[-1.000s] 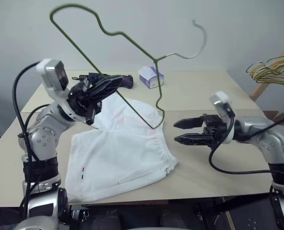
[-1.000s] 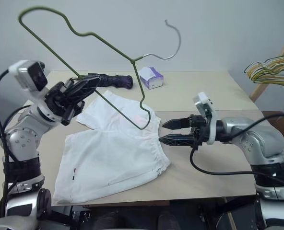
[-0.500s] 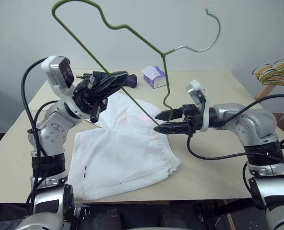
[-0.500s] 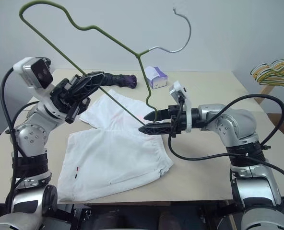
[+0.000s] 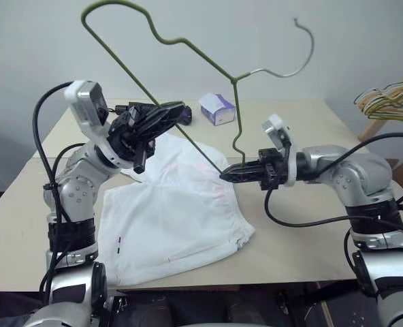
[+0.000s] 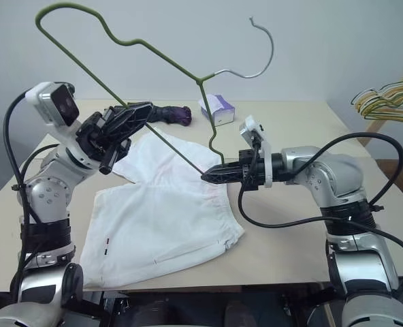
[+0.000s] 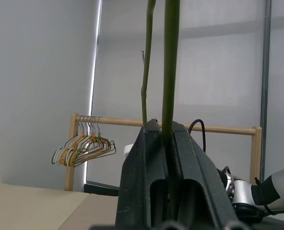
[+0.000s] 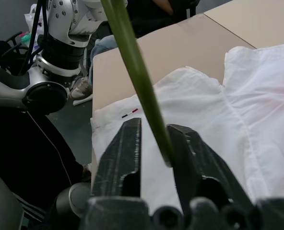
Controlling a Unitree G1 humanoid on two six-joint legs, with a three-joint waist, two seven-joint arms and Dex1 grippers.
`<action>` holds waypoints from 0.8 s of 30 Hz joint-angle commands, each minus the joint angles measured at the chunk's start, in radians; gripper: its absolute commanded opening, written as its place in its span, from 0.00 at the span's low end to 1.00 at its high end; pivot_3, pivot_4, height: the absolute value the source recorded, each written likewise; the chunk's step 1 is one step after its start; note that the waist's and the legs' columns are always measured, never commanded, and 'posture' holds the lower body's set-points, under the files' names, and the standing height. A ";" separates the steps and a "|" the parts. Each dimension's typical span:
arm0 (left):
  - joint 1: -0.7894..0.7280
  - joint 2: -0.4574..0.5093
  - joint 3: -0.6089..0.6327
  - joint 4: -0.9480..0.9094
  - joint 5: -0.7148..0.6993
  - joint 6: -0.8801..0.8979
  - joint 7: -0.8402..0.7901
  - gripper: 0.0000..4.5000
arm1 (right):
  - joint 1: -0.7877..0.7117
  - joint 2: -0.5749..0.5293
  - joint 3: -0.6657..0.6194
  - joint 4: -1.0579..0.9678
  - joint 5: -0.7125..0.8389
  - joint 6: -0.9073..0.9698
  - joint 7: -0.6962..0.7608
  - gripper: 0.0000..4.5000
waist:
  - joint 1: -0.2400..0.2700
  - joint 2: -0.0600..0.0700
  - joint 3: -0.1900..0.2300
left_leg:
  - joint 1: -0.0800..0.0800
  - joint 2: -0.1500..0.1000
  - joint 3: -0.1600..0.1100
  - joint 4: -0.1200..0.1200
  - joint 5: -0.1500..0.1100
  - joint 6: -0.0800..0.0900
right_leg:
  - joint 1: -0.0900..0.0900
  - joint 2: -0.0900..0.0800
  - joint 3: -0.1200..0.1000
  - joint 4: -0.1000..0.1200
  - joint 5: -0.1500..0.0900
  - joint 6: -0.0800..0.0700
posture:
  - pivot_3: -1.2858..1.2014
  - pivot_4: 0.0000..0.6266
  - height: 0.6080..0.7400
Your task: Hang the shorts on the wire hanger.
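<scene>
The shorts [image 5: 181,211] lie flat and white on the table, waistband toward my right arm. I hold the olive-green wire hanger [image 5: 235,80] tilted in the air above them, hook pointing up and to the right. My left gripper [image 5: 178,109] is shut on its long straight bar, and the wire [image 7: 171,72] rises from between those fingers. My right gripper [image 5: 226,175] reaches in from the right just above the waistband. It is partway closed around the hanger's lower corner, with the wire [image 8: 132,67] running between its fingers [image 8: 127,143] over the shorts [image 8: 238,105].
A small white-and-purple tissue box [image 5: 215,109] and a dark purple object [image 6: 167,114] sit at the back of the table [image 5: 310,225]. A bunch of yellow and green hangers [image 5: 389,102] hangs on a wooden rack at the far right.
My right gripper moved left to the hanger's lower corner with its jaws open, then closed partway around the wire. The left gripper kept its hold and place.
</scene>
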 commanded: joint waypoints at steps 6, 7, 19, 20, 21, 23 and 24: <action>0.006 -0.012 -0.026 0.012 0.032 -0.020 0.006 0.00 | -0.023 0.025 -0.046 -0.007 -0.011 -0.036 -0.005 0.00 | 0.001 0.000 0.000 | 0.000 0.000 0.000 0.000 0.000 0.000 | 0.000 0.000 0.000 0.000 0.000 0.000 | 0.51 0.00 1.00; 0.008 -0.015 -0.027 0.015 0.031 -0.016 0.013 0.00 | -0.023 0.029 -0.054 -0.007 -0.004 -0.033 -0.010 0.00 | 0.001 0.000 0.000 | 0.000 0.000 0.000 0.000 0.000 0.000 | 0.000 0.000 0.000 0.000 0.000 0.000 | 0.51 0.00 1.00; 0.046 0.025 -0.067 0.046 0.160 -0.003 0.092 0.82 | 0.011 0.077 -0.228 -0.039 0.124 0.066 -0.163 0.00 | -0.001 0.000 0.000 | 0.000 0.000 0.000 0.000 0.000 0.000 | 0.000 0.000 0.000 0.000 0.000 0.000 | 0.50 0.00 1.00; 0.063 0.045 -0.073 0.047 0.191 -0.013 0.096 0.90 | 0.020 0.062 -0.256 -0.035 0.139 0.104 -0.192 0.00 | -0.002 0.000 0.000 | 0.000 0.000 0.000 0.000 0.000 0.000 | 0.000 0.000 0.000 0.000 0.000 0.000 | 0.50 0.00 1.00; 0.081 0.066 -0.080 0.044 0.223 -0.026 0.096 0.97 | 0.035 0.041 -0.279 -0.035 0.154 0.140 -0.211 0.00 | -0.003 0.000 0.000 | 0.000 0.000 0.000 0.000 0.000 0.000 | 0.000 0.000 0.000 0.000 0.000 0.000 | 0.50 0.00 1.00; 0.117 0.106 -0.089 0.029 0.270 -0.044 0.088 0.99 | 0.085 -0.019 -0.316 -0.051 0.183 0.212 -0.215 0.00 | -0.001 0.000 0.000 | -0.001 0.000 0.000 0.000 0.000 0.000 | -0.001 0.000 0.000 0.000 0.000 0.000 | 0.50 0.00 1.00; 0.141 0.131 -0.101 0.012 0.308 -0.059 0.087 0.99 | 0.126 -0.067 -0.336 -0.060 0.209 0.262 -0.200 0.00 | 0.001 0.000 0.000 | -0.001 0.000 0.000 0.000 0.000 0.000 | -0.001 0.000 0.000 0.000 0.000 0.000 | 0.50 0.00 1.00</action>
